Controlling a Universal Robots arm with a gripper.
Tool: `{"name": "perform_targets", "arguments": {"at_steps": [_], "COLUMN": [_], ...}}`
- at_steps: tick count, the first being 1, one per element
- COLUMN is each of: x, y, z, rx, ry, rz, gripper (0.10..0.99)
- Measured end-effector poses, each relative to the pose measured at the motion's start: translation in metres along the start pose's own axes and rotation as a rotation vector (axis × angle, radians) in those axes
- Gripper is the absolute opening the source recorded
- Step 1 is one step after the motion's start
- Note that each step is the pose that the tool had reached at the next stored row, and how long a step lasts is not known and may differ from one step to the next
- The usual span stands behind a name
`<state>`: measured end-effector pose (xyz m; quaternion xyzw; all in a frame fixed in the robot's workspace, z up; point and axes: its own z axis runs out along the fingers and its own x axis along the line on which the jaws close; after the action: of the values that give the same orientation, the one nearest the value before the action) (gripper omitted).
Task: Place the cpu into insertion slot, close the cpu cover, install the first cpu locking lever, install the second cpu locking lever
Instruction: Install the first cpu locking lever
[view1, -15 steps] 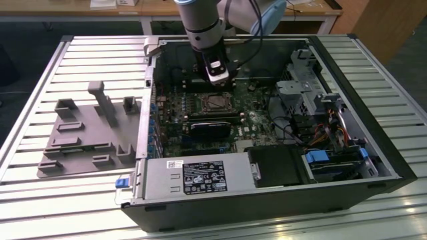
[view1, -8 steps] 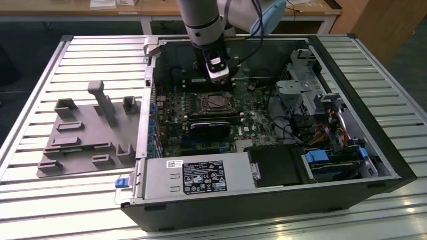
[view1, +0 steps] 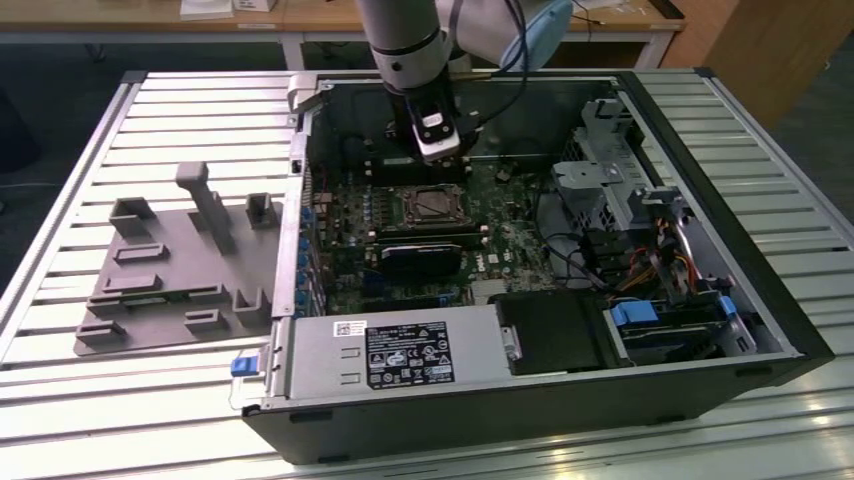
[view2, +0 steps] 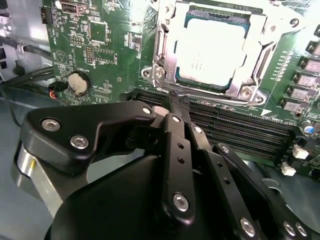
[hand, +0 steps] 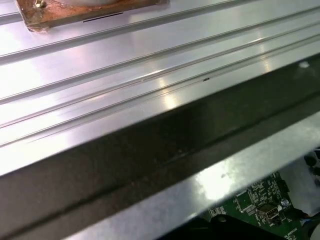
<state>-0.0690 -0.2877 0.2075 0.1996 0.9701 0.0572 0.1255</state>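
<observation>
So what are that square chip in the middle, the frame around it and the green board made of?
The cpu looks like metal with a dull silver-grey top: it shines softly and evenly. The cpu cover around it seems to be brighter bare metal, with sharp glints on its edges. The motherboard looks like glossy green circuit board, probably a rigid laminate, dotted with small soldered parts.

Not all print can be read: the white label (view1: 407, 353) on the power supply (view1: 387, 355) and the marks on the cpu (view2: 210, 52) stay illegible.
</observation>
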Motion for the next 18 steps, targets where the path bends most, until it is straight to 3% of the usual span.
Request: {"name": "perform_targets", "arguments": {"at_steps": [1, 3, 6, 9, 12, 18], "x": [-0.0001, -0.0008, -0.0045, -0.0075, -0.009, -0.0131], "y": [0.0001, 0.0006, 0.0022, 0.0033, 0.0019, -0.0072], "z": [0.0001, 0.0008, 0.0022, 0.0033, 0.0035, 0.0031], "rx": [0.002, 0.016, 0.046, 0.066, 0.075, 0.08], "ry": [0.0013, 0.0143, 0.0485, 0.074, 0.0823, 0.0828], "rz": [0.0, -0.001, -0.002, -0.003, -0.003, -0.002], "gripper": [0.102, 0.102, 0.102, 0.102, 0.102, 0.102]}}
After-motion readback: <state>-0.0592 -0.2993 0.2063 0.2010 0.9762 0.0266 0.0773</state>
